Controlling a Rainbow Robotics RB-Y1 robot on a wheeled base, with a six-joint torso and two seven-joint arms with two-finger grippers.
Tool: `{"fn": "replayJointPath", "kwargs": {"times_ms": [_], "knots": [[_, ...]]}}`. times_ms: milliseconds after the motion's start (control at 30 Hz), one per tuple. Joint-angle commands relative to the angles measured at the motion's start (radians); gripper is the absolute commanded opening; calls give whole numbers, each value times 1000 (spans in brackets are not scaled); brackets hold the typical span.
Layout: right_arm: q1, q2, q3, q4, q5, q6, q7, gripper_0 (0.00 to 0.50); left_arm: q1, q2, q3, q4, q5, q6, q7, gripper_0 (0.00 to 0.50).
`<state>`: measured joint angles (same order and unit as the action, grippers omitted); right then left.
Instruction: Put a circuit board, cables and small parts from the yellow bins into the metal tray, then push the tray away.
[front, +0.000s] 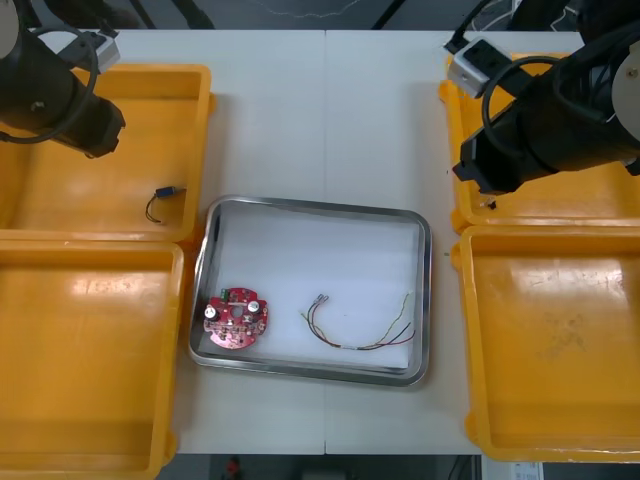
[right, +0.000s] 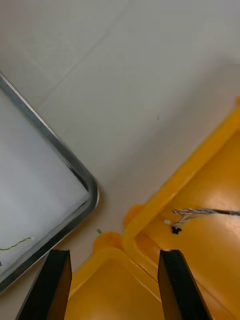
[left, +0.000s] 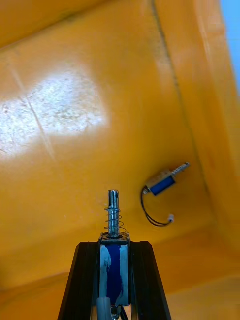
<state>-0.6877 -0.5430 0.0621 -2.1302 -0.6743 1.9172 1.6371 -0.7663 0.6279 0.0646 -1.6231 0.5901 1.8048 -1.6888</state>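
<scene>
My left gripper (left: 114, 245) hangs over the far left yellow bin (front: 60, 190), shut on a small metal part (left: 113, 215) with a blue body, a spring and a pin. A second small metal part (left: 162, 184) with a black wire lies on that bin's floor (front: 163, 200), beyond the fingers. My right gripper (right: 116, 282) is open and holds nothing, above the near corner of the far right yellow bin (front: 560, 205). A twisted blue and white cable (right: 200, 213) lies in that bin. The metal tray (front: 425, 300) holds a round red circuit board (front: 236, 317) and a red and yellow cable (front: 360, 335).
The near left yellow bin (front: 85, 360) and the near right yellow bin (front: 555, 340) flank the tray. The tray's corner (right: 87, 192) sits close to the two right bins' corners, with a narrow strip of table between.
</scene>
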Motion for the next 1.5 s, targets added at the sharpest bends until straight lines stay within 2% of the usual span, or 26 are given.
{"fn": "replayJointPath", "kwargs": {"times_ms": [33, 100, 333, 600, 867, 1100, 1333, 1500], "knots": [[2, -38, -33, 23, 82, 3, -131, 500, -1, -53, 3, -132, -6, 102, 241, 1], [2, -38, -45, 39, 119, 3, -181, 500, 1, -74, -14, -181, -7, 115, 284, 2], [-50, -38, -70, 170, 162, 3, -355, 500, 4, -123, -126, -273, -24, 115, 431, 2], [-154, -9, -87, 360, 226, 3, -528, 500, 25, -165, -255, -304, -44, 115, 586, 2], [-236, 2, -108, 543, 243, 3, -695, 500, 85, -166, -385, -310, -79, 113, 669, 3], [-259, 32, -131, 639, 294, 3, -855, 500, 124, -166, -468, -305, -115, 39, 704, 2], [-294, 52, -137, 728, 323, 3, -1005, 500, 125, -166, -552, -265, -121, -61, 814, 1], [-337, 55, -137, 813, 317, -78, -1083, 500, 125, -174, -589, -204, -151, -128, 827, 3]]}}
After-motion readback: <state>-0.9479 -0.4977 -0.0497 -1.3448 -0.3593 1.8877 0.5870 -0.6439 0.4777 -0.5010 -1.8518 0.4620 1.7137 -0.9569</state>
